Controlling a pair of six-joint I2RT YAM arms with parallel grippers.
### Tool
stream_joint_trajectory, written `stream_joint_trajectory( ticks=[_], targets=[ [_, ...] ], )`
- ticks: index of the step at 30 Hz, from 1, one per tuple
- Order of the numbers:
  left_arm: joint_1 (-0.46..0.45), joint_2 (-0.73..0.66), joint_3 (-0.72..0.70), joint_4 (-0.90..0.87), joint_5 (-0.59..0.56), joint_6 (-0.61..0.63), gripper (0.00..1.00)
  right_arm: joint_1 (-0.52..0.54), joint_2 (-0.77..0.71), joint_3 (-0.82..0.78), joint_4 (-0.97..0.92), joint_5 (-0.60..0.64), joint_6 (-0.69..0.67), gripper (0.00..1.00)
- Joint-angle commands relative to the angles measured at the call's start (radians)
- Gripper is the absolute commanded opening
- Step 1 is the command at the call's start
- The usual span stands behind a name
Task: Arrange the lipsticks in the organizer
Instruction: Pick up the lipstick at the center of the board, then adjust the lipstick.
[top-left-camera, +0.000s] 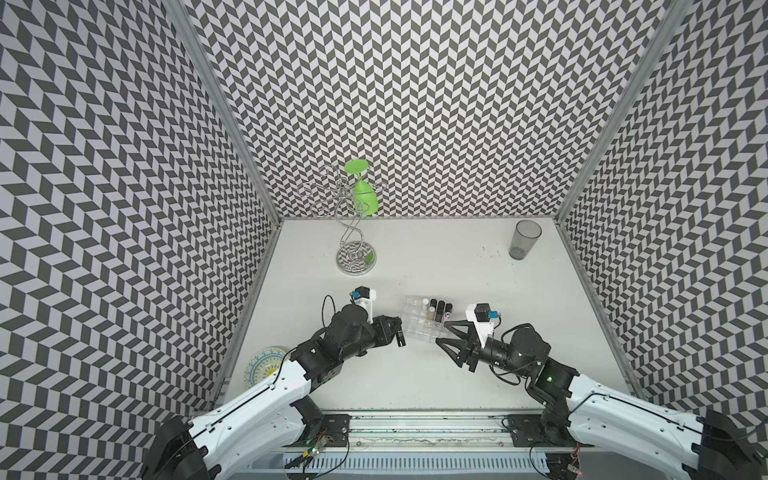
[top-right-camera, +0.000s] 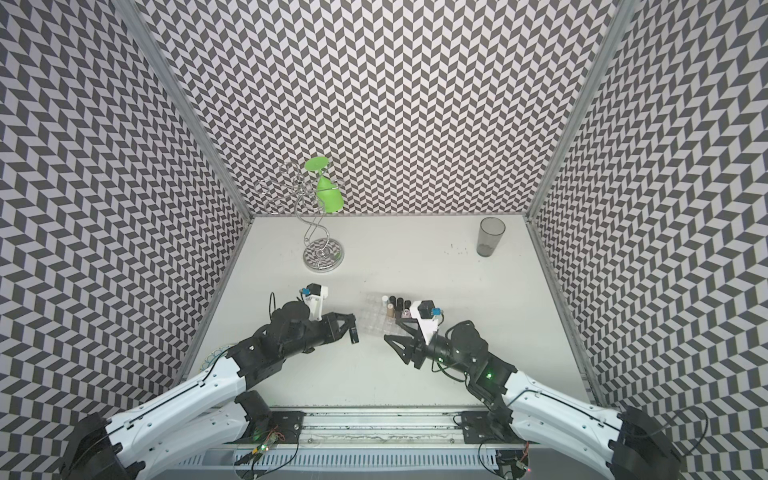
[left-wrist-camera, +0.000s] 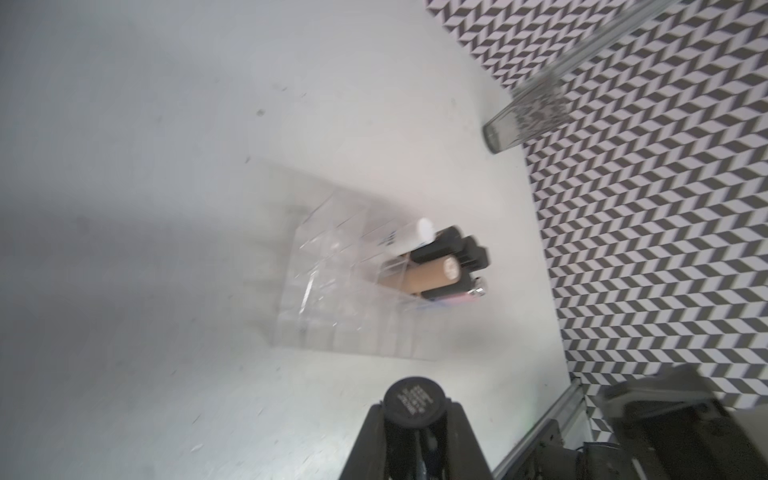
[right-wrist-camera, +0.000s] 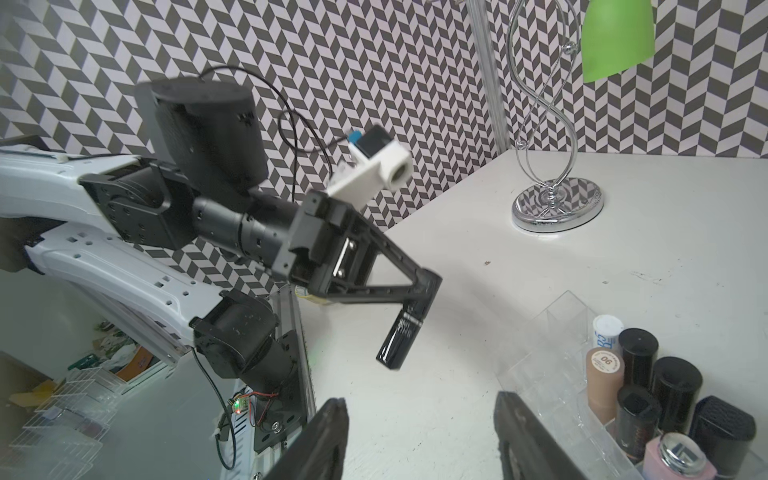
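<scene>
Beside the organizer (right-wrist-camera: 557, 320), my left gripper (right-wrist-camera: 424, 286) pinches a lipstick (right-wrist-camera: 401, 336) by its top end. It looks light, rigid and probably slippery. My right gripper (right-wrist-camera: 419, 436) stands wide and empty.

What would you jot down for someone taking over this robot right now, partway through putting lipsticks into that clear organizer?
Left end effector: shut on a black lipstick, which hangs tilted beside the organizer.
Right end effector: open and empty, at the organizer's near side.
Done: seven lipsticks stand upright in cells, clustered at one end: one white, one tan, one pink, four black.
Left: seat the held black lipstick in a free cell. It looks like the last one.
</scene>
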Motion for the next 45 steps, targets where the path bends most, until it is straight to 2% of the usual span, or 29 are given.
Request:
stream_joint_trajectory(
  ticks=[1,6,9,13,17,26,33,39,45],
  targets=[
    [0.023,0.010,0.027,0.174,0.134,0.065,0.00,0.005,0.013,0.031,0.032,-0.032,0.012,0.62],
    [0.081,0.003,0.016,0.236,0.266,0.068,0.00,0.004,0.026,0.047,0.020,0.031,0.066,0.63],
    [0.083,-0.008,-0.005,0.224,0.270,0.098,0.00,0.004,0.041,0.064,0.023,-0.046,0.143,0.64],
    [0.083,-0.042,-0.080,0.308,0.272,0.088,0.00,0.002,0.110,0.082,0.061,-0.121,0.231,0.67],
    [0.083,-0.040,-0.102,0.341,0.301,0.102,0.00,0.005,0.186,0.130,0.065,-0.217,0.236,0.67],
    [0.083,-0.034,-0.164,0.470,0.321,0.079,0.00,0.005,0.330,0.200,0.111,-0.283,0.249,0.67],
    [0.085,-0.035,-0.174,0.482,0.315,0.087,0.00,0.010,0.447,0.253,0.139,-0.305,0.240,0.59],
    [0.084,-0.017,-0.191,0.514,0.316,0.084,0.00,0.010,0.459,0.263,0.162,-0.312,0.239,0.44],
    [0.084,-0.014,-0.205,0.542,0.314,0.081,0.00,0.010,0.502,0.286,0.169,-0.316,0.235,0.41]
  ],
)
